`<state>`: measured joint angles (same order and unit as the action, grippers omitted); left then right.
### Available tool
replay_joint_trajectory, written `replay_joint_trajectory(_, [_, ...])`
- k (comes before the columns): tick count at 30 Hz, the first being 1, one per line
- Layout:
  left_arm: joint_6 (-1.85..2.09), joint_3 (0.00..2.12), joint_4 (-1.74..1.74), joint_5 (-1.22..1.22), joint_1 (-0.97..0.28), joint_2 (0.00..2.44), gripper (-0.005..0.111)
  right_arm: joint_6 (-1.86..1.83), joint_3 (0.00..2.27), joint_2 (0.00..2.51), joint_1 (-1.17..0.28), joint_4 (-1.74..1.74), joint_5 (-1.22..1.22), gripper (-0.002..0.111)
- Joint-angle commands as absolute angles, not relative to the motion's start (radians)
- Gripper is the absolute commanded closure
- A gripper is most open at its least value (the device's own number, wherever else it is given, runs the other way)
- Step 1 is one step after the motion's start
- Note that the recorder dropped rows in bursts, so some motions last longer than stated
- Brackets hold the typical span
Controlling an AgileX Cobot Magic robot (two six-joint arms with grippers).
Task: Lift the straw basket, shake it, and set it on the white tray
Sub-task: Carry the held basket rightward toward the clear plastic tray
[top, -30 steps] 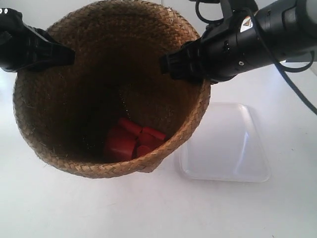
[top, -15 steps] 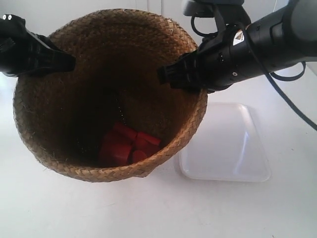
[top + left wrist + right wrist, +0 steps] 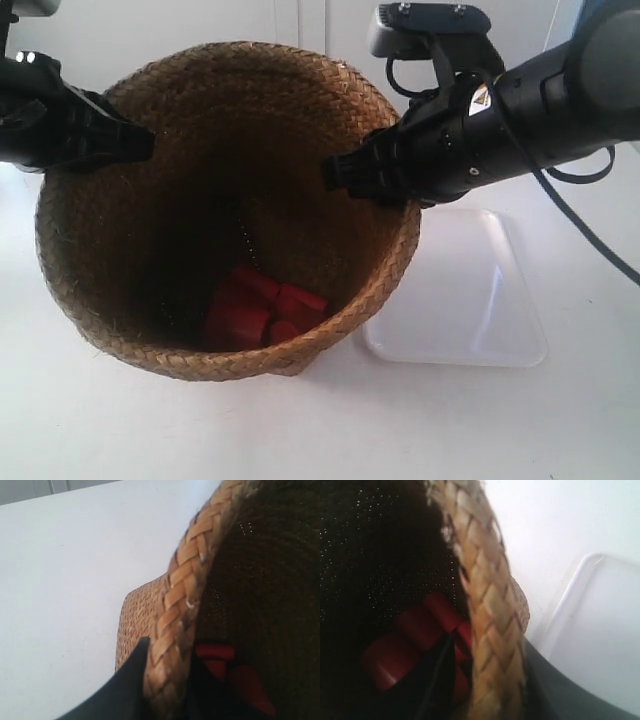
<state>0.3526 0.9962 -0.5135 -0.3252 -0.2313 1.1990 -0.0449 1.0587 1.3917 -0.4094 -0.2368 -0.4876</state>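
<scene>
Over white tabletop [image 3: 100, 430], holds straw basket [image 3: 120, 230] mouth-up beside white tray [image 3: 500, 300], with left gripper [image 3: 167, 675] and right gripper [image 3: 492, 675] clamped across opposite rim braid, right gripper nearer tray; calls for sideways carry onto tray.

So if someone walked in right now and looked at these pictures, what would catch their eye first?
The big straw basket fills the middle of the exterior view, its rim pinched on opposite sides by the left hand and the right hand. Deep at its bottom lie bright red pieces. The empty white tray sits just beside the basket, on the right hand's side.
</scene>
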Motion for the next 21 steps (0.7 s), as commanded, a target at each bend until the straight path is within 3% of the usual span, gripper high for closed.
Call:
replay_joint_trajectory(1, [0.351,1.002,-0.541,-0.297,-0.231,1.185,0.107,-0.041,1.049,1.382,-0.409,-0.239,-0.451,0.108])
replay_joint_trajectory(6, [0.439,1.145,-0.68,-0.437,-0.234,1.051,0.107,-0.122,1.193,1.207,-0.448,-0.339,-0.514,0.108])
replay_joint_trajectory(8, [0.526,1.117,-0.694,-0.372,-0.234,1.016,0.107,-0.11,1.145,1.163,-0.473,-0.265,-0.38,0.108])
replay_joint_trajectory(11, [0.439,1.017,-0.677,-0.32,-0.203,1.129,0.107,0.101,1.073,1.31,-0.427,-0.183,-0.419,0.108])
replay_joint_trajectory(21, [0.499,1.024,-0.713,-0.351,-0.2,1.119,0.107,0.046,1.075,1.358,-0.452,-0.204,-0.45,0.108])
